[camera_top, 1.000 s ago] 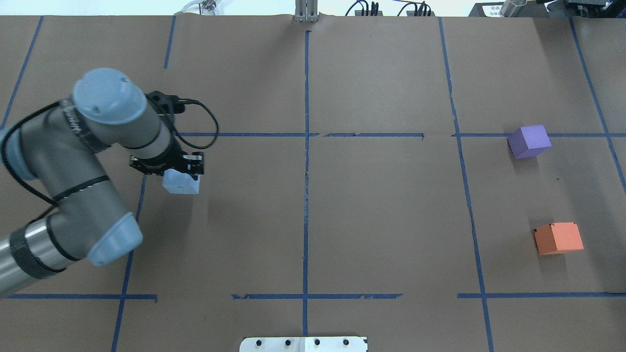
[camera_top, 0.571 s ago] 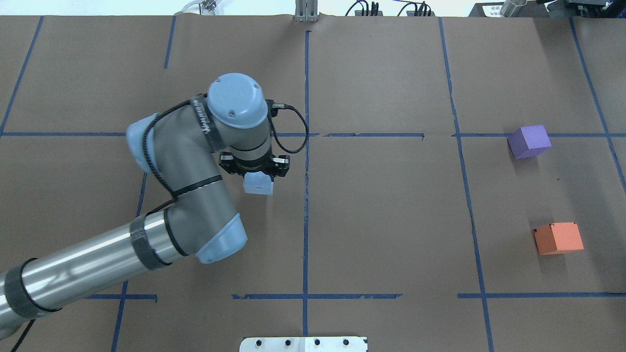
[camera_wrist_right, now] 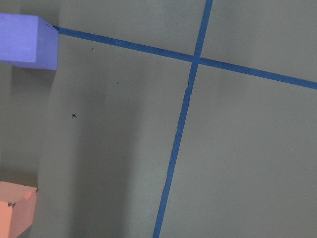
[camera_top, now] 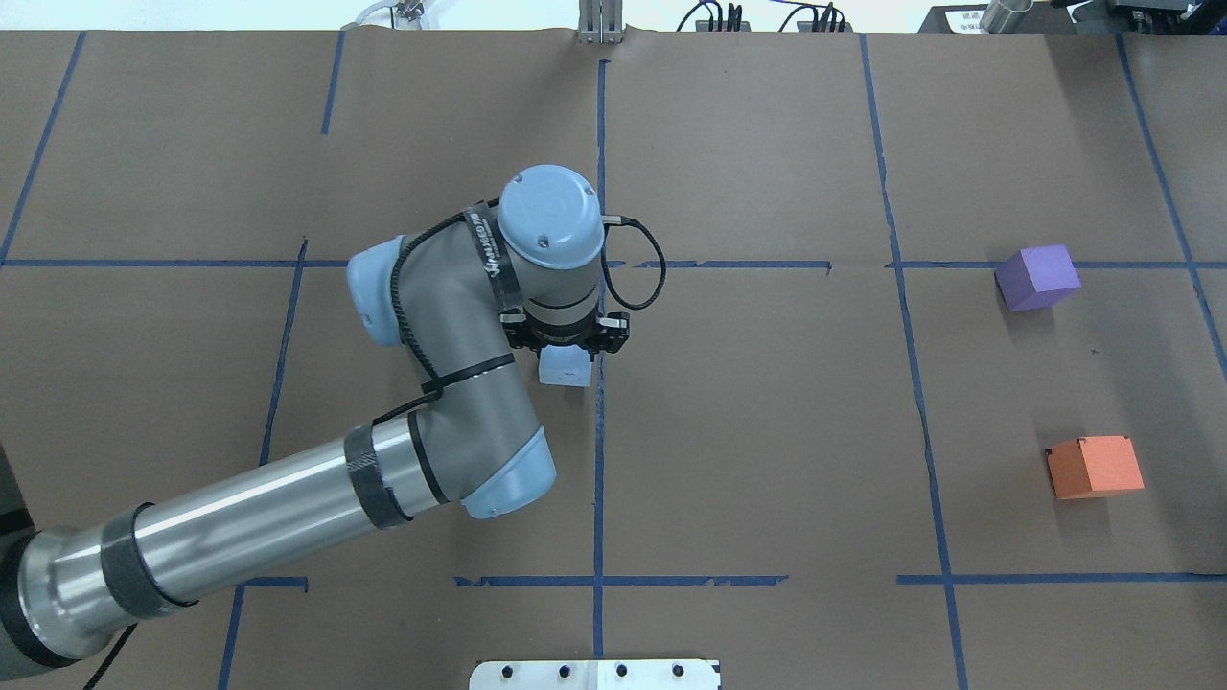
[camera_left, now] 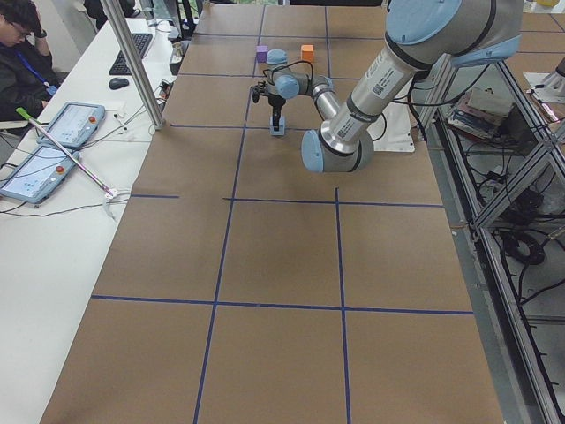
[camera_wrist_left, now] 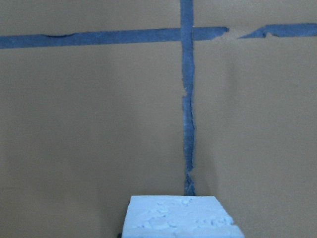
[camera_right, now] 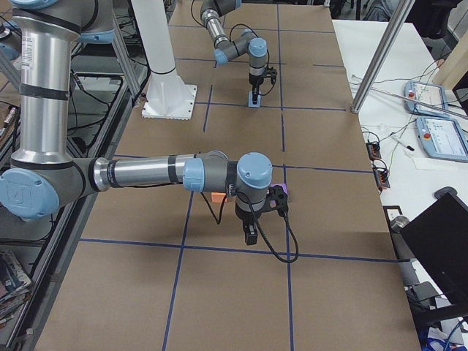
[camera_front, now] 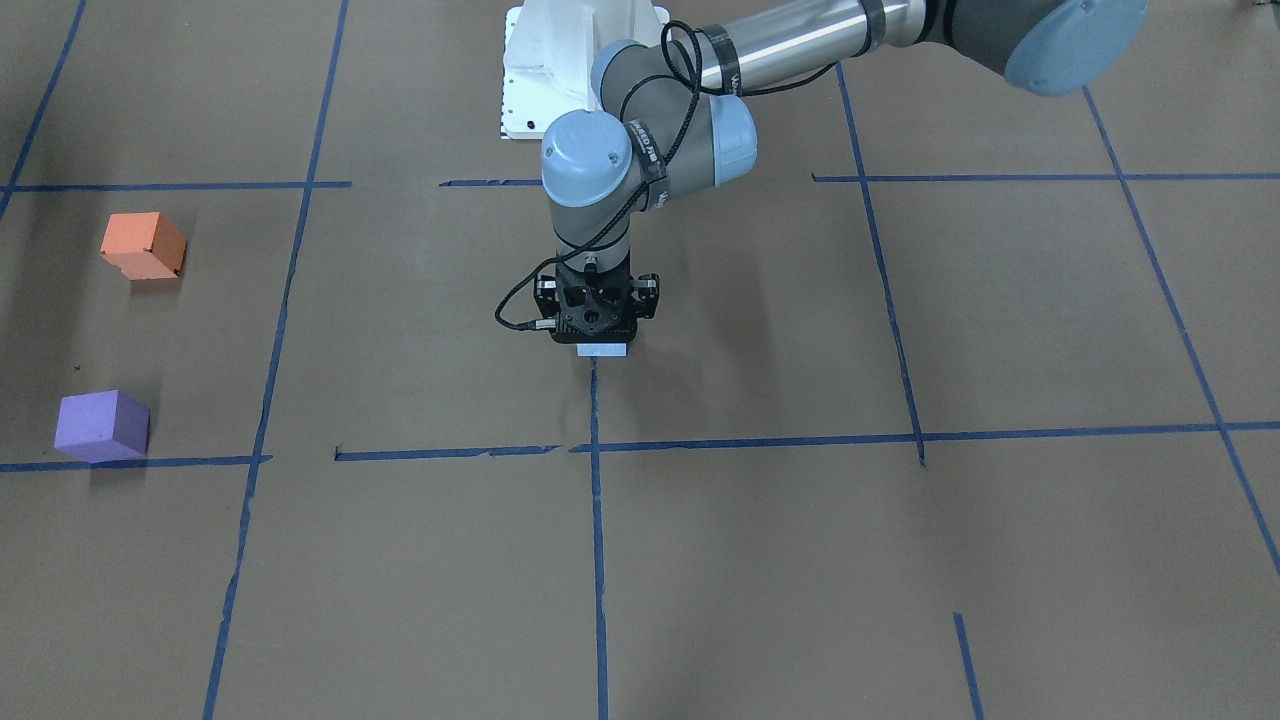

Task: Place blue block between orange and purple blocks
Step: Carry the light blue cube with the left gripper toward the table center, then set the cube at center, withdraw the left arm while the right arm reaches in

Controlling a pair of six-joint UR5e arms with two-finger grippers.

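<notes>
The left hand point(camera_top: 567, 353) is opening to release the blue block point(camera_top: 565, 372) on the middle of the table point(camera_top: 767, 431), well apart from the purple block point(camera_top: 1037, 277) and the orange block point(camera_top: 1095, 467). From where I stand, the worry is the right hand point(camera_right: 251, 235), which hangs close to those two blocks; whether it is wide or narrow I cannot tell. Carrying the block across could bring the arms together. The grip is loosening, so a quick swing might knock the block.
</notes>
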